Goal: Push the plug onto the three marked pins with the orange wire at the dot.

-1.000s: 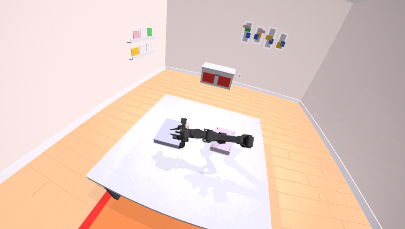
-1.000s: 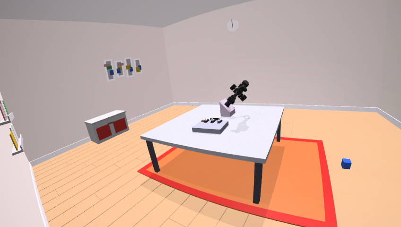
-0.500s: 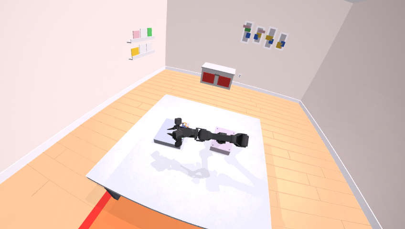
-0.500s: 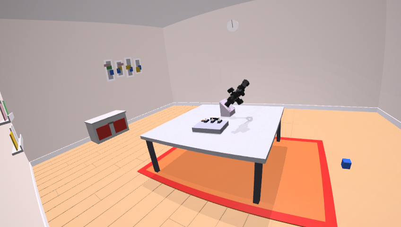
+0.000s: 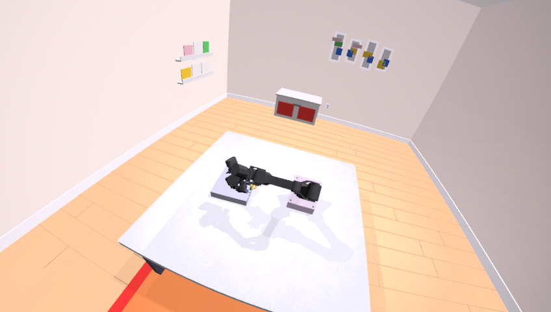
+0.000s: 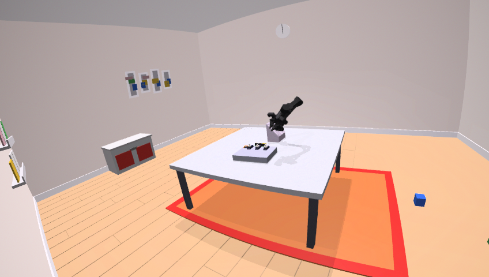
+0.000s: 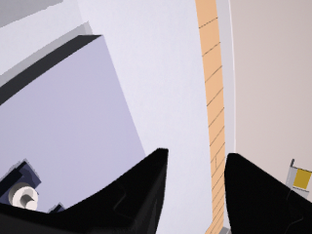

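Note:
The pale printed holder (image 5: pixel 230 190) lies on the white table, left of the arm's base (image 5: pixel 305 193). It also shows in the exterior view (image 6: pixel 255 153) with small dark parts on top (image 6: pixel 258 146). My arm reaches across to the holder's right edge, and my gripper (image 5: pixel 240 186) hangs over it. A bit of the orange lead (image 5: pixel 253 186) shows beside the fingers. The plug itself is too small to make out. In the wrist view my two black fingers stand a little apart with nothing between them. The holder plate (image 7: pixel 72 124) and a dark servo part (image 7: pixel 22 191) lie to their left.
The arm's base block (image 6: pixel 275 135) stands behind the holder. A grey cabinet with red doors (image 5: pixel 297 106) stands at the far wall. A red rug (image 6: pixel 284 212) lies under the table, and a blue cube (image 6: pixel 419 199) is on the floor.

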Controlling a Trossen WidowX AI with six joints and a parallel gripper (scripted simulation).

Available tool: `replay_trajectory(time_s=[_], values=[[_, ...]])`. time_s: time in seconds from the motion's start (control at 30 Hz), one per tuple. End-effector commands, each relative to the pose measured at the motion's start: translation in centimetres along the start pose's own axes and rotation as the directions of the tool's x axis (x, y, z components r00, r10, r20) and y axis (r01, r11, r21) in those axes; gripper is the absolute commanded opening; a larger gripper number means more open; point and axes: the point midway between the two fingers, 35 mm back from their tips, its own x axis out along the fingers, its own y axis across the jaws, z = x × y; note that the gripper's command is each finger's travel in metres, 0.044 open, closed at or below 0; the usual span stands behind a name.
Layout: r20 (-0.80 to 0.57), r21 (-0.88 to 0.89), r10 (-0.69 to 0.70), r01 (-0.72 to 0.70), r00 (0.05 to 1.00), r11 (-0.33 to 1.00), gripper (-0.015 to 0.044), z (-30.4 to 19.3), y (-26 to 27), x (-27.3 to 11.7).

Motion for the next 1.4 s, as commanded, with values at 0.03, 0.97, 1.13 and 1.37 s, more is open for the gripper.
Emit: replay_trajectory(time_s=[0.03, 0.97, 1.13, 1.37], values=[[-0.079, -0.082, 0.089, -0.095, 0.993, 0.992, 0.0115, -2.4, -0.2, 2.3], [-0.173, -0.341, 0.757, -0.76, 0.629, 0.554, 0.0115, -23.8, 3.2, 11.7], [-0.075, -0.38, 0.828, -0.784, 0.555, 0.491, 0.0115, -27.6, 4.7, 12.0], [-0.059, -0.385, 0.835, -0.785, 0.547, 0.486, 0.0115, -28.1, 4.9, 12.1]])
